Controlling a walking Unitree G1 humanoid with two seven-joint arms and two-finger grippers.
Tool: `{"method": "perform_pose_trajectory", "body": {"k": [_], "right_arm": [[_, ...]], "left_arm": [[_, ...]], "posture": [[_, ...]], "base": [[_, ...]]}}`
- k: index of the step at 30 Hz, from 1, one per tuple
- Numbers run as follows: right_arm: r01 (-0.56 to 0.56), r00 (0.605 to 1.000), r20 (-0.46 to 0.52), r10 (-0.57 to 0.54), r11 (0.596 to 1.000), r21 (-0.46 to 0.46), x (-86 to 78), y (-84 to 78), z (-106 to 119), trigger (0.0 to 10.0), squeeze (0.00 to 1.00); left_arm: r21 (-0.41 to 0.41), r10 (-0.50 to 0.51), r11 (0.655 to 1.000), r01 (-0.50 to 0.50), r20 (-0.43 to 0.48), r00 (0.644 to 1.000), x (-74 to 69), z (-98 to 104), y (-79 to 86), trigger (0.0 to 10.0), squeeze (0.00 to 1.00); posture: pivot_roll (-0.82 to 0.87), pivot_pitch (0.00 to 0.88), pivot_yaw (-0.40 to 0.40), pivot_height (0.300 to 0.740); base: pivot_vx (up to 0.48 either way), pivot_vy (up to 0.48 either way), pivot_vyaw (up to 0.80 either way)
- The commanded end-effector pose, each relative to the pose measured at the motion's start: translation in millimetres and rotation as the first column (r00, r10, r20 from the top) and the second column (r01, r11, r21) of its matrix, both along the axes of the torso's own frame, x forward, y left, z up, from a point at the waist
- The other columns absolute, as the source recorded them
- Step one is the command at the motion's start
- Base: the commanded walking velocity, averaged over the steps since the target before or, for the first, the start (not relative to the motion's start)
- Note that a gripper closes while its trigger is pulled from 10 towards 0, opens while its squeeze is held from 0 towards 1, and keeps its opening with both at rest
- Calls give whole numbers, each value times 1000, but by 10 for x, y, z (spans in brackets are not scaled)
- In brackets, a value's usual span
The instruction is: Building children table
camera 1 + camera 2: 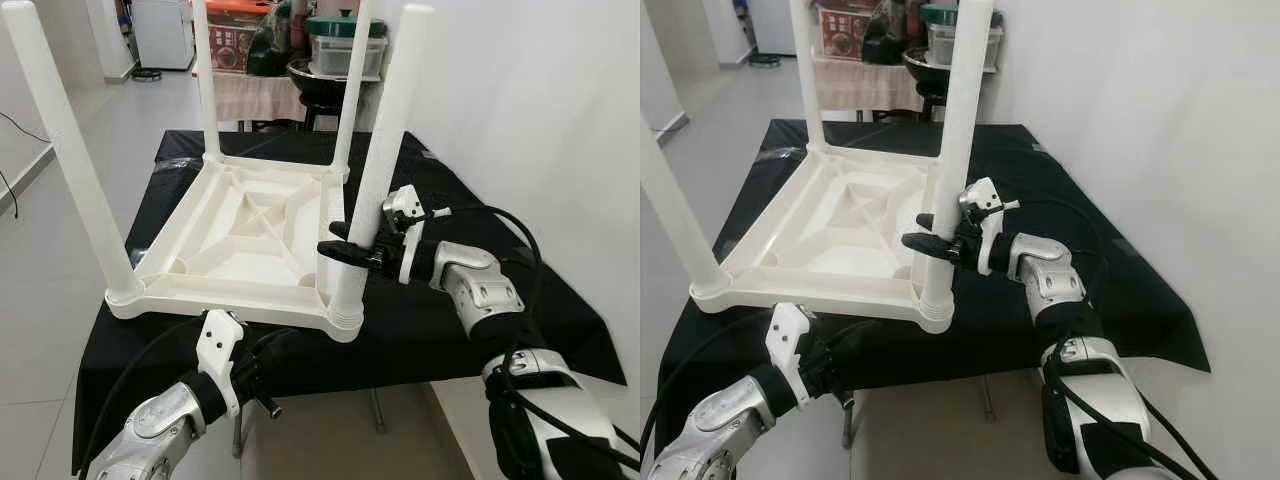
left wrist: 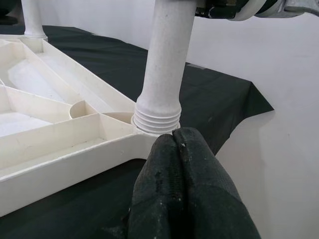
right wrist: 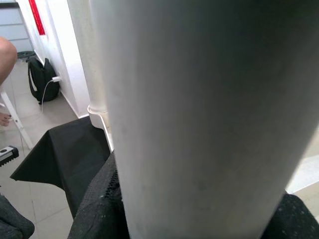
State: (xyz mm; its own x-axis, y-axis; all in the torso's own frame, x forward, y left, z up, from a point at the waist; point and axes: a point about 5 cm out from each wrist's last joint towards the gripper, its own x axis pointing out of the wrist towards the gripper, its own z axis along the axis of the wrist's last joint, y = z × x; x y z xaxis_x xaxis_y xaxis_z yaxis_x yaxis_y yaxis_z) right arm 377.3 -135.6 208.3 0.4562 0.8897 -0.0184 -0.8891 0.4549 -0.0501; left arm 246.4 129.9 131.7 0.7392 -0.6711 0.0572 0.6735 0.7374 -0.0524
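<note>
Fingers of the right gripper (image 1: 345, 250) are seen clamped on the near right leg (image 1: 385, 150) of the children's table, partway up its shaft. The white plastic tabletop (image 1: 245, 235) lies upside down on a black cloth (image 1: 470, 310), with four legs standing upright at its corners. The left gripper (image 2: 174, 154) is held low at the near edge, its fingers pressed together and empty, their tips just beside the corner socket (image 2: 149, 130) where the leg's threaded collar (image 2: 158, 118) enters. Several thread ridges are left exposed above the socket, so the leg is judged not fully seated. The step in hand is judged to be the screwing home of the last leg. Further rotation about the leg's axis is called for next, with the tabletop steadied against turning.
</note>
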Motion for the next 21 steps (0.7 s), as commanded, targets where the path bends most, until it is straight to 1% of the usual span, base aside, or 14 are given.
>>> {"method": "perform_pose_trajectory", "body": {"k": [1,2,4,6,7,9,10,13,14,16,17,19,20,21], "right_arm": [[6,1000,9,-6,1000,-27,-4,9,-61,0,0],[6,1000,9,-6,1000,-27,-4,9,-61,0,0],[108,994,25,-107,993,-55,8,-127,-158,0,0],[108,994,25,-107,993,-55,8,-127,-158,0,0],[160,987,21,-159,984,-78,-7,-206,-226,0,0],[160,987,21,-159,984,-78,-7,-206,-226,0,0],[281,959,-4,-283,954,-103,-38,-278,-359,0,0],[281,959,-4,-283,954,-103,-38,-278,-359,0,0],[587,806,-28,-591,804,-95,-51,-313,-469,0,0],[587,806,-28,-591,804,-95,-51,-313,-469,0,0],[700,698,-88,-711,703,-123,-302,-73,-701,0,0],[700,698,-88,-711,703,-123,-302,-73,-701,0,0],[783,604,-97,-791,612,-112,-399,-24,-702,0,0],[812,563,-122,-817,575,-99,-429,43,-722,0,0]], "left_arm": [[-8,-18,1000,18,-26,999,-24,-39,-22,10000,0],[-8,-18,1000,18,-26,999,-24,-39,-22,10000,0],[-12,-21,1000,20,-28,999,-29,-42,-24,10000,0],[-12,-21,1000,20,-28,999,-29,-42,-24,10000,0],[-14,-21,1000,20,-29,999,-34,-43,-23,10000,0],[-14,-21,1000,20,-29,999,-34,-43,-23,10000,0],[-16,-20,1000,20,-29,999,-43,-43,-19,10000,0],[-16,-20,1000,20,-29,999,-43,-43,-19,10000,0],[-16,-20,1000,20,-30,999,-52,-39,-8,10000,0],[-16,-20,1000,20,-30,999,-52,-39,-8,10000,0],[-17,-20,1000,19,-32,999,-54,-34,12,10000,0],[-17,-20,1000,19,-32,999,-54,-34,12,10000,0],[-17,-19,1000,19,-34,999,-50,-35,22,10000,0],[-17,-19,1000,18,-35,999,-42,-32,29,10000,0]], "posture": [[17,0,-121,740],[17,0,-121,740],[17,0,-125,740],[17,0,-125,740],[13,0,-135,740],[13,0,-135,740],[13,0,-141,740],[13,0,-141,740],[13,0,-145,740],[13,0,-145,740],[-6,0,-121,740],[-6,0,-121,740],[8,0,-128,740],[14,0,-132,740]], "base": [[0,0,0],[0,0,0],[0,0,0],[0,0,0],[0,0,0],[0,0,0],[0,0,0],[0,0,0],[0,0,0],[0,0,0],[0,0,0],[0,0,0],[0,0,0],[0,0,0]]}}
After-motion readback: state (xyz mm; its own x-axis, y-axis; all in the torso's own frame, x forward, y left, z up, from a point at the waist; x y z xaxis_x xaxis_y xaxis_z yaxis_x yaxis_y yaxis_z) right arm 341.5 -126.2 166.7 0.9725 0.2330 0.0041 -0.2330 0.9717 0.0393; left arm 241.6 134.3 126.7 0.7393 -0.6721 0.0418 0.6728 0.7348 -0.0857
